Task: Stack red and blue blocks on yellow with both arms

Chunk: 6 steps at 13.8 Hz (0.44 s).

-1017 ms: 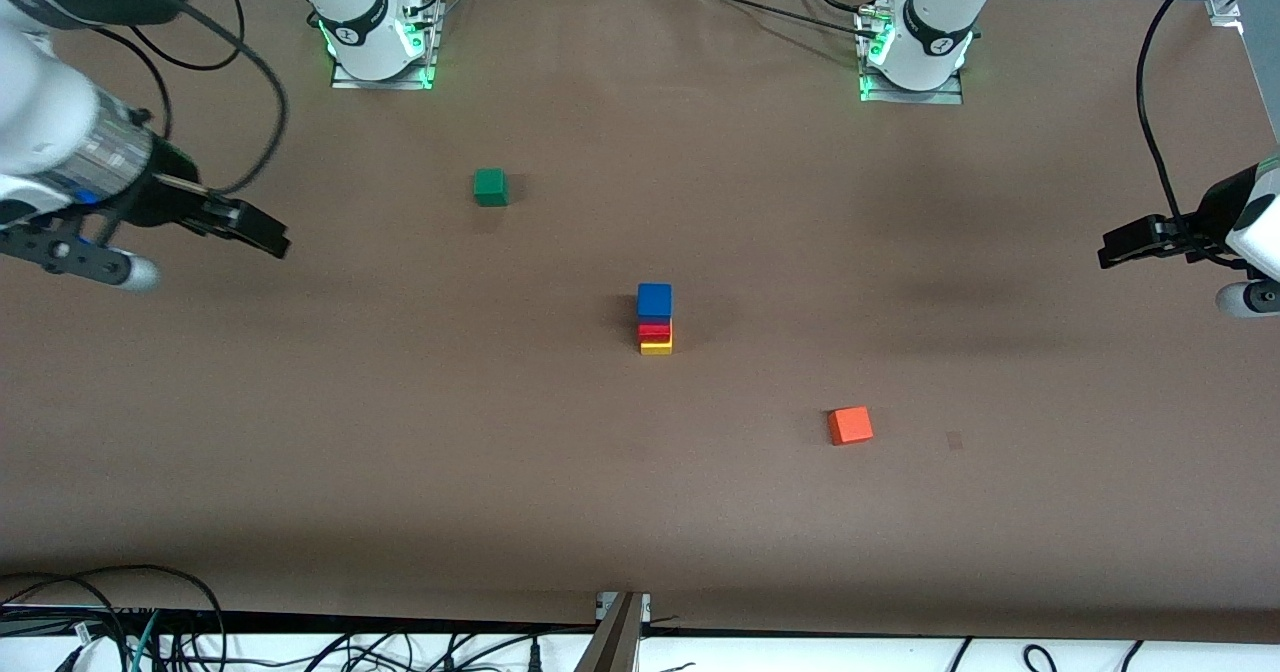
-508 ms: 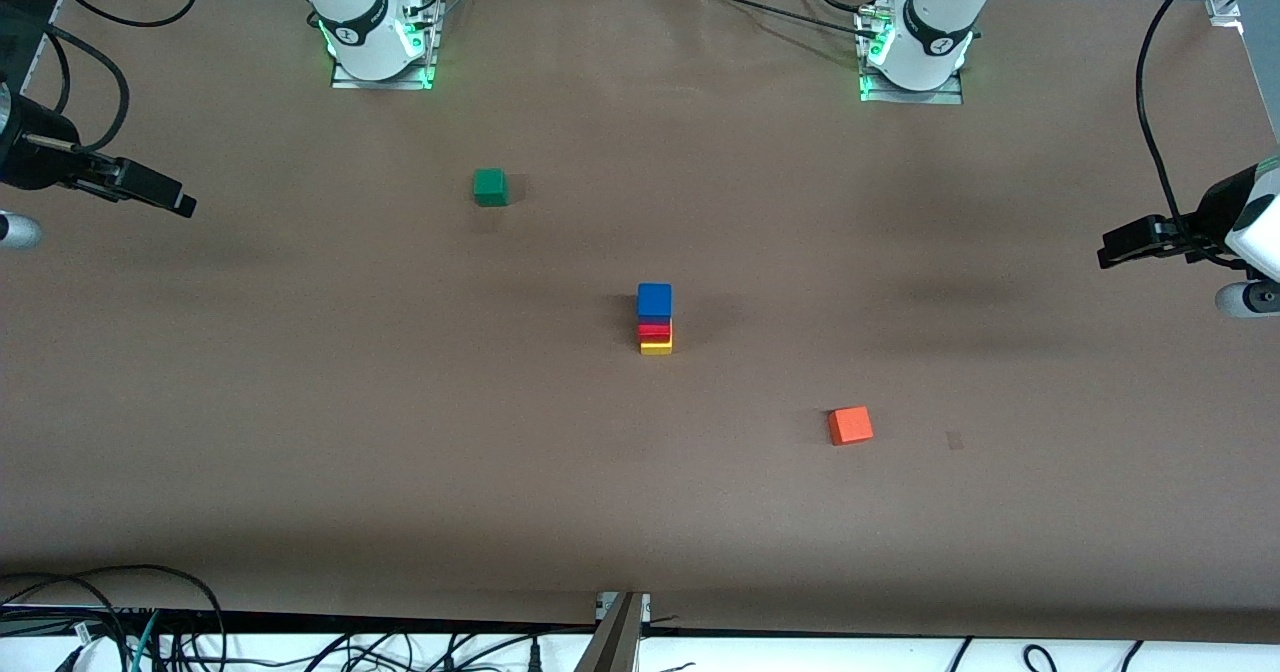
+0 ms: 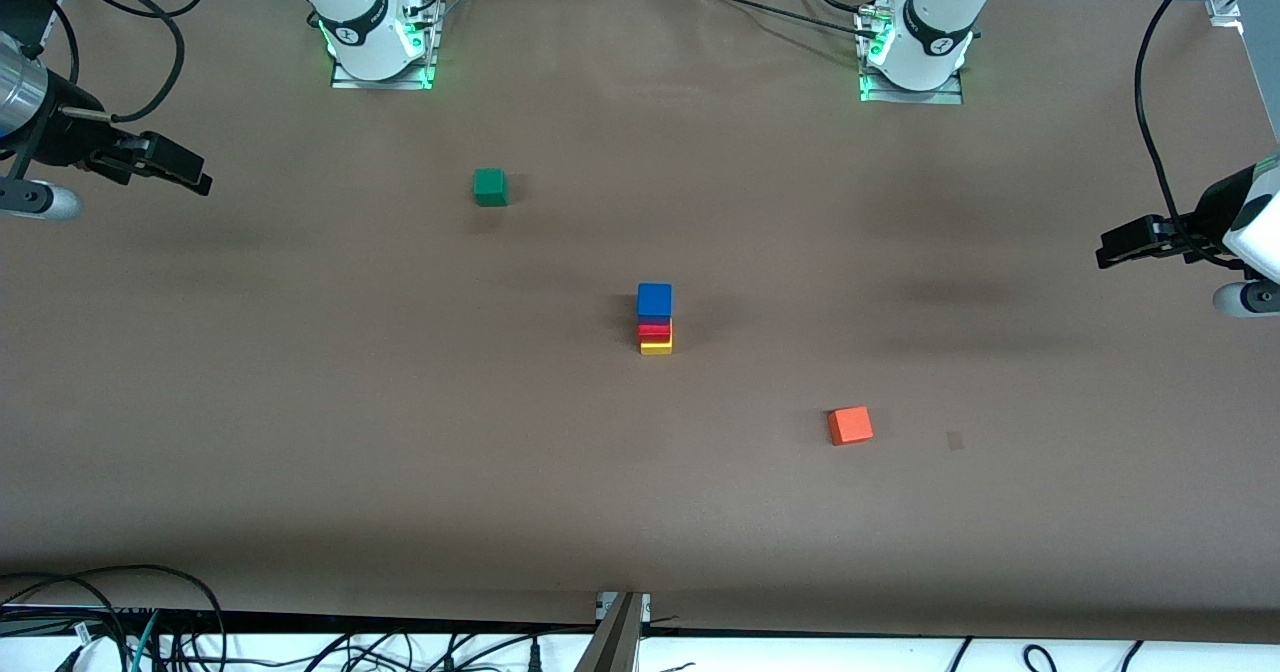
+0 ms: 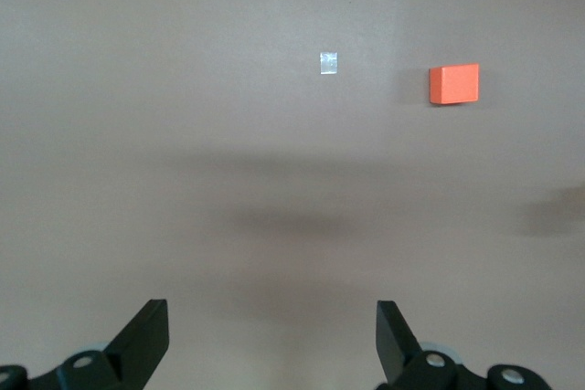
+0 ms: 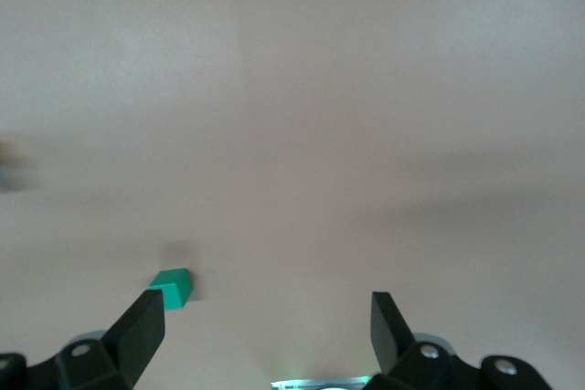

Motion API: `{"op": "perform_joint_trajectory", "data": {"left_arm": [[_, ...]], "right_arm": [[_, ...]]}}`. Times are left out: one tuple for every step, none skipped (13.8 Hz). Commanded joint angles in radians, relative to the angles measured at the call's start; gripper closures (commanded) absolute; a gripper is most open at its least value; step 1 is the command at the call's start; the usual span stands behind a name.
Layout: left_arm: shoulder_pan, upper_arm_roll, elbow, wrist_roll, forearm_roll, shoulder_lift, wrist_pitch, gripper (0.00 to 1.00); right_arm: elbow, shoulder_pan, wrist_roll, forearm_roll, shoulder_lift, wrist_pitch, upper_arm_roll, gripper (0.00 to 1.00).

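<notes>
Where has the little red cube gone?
In the front view, mid-table, the red cube sits stacked between the blue cube above and the yellow cube below.

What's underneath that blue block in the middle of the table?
The blue block sits on a red block, which rests on a yellow block on the table. Only one side face of the red and yellow shows; their tops are covered.
</notes>
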State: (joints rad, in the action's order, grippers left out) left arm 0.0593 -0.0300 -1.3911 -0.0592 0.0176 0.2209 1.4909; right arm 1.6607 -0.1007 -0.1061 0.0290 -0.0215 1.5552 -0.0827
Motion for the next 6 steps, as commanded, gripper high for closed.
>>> {"op": "perform_joint_trajectory", "data": {"left_arm": [[0.007, -0.002, -0.011, 0.019, -0.034, -0.002, 0.012, 0.0], [0.007, -0.001, -0.011, 0.019, -0.047, -0.002, 0.012, 0.0], [0.007, -0.001, -0.011, 0.019, -0.048, -0.002, 0.011, 0.0], [0.007, -0.001, -0.011, 0.019, -0.048, -0.002, 0.011, 0.0], [0.007, 0.001, -0.011, 0.018, -0.048, 0.002, 0.009, 0.0], [0.002, -0.001, -0.011, 0.019, -0.044, 0.003, 0.009, 0.0]], "right_arm": [[0.022, 0.024, 0.054, -0.011, -0.021, 0.016, 0.021, 0.0], [0.022, 0.018, 0.051, -0.009, -0.021, 0.016, 0.023, 0.0], [0.021, 0.018, 0.051, -0.009, -0.021, 0.017, 0.026, 0.0], [0.019, 0.018, 0.051, -0.008, -0.018, 0.017, 0.026, 0.0], [0.014, 0.018, 0.052, -0.006, -0.014, 0.016, 0.027, 0.0], [0.014, 0.018, 0.055, 0.0, -0.014, 0.016, 0.029, 0.0]]}}
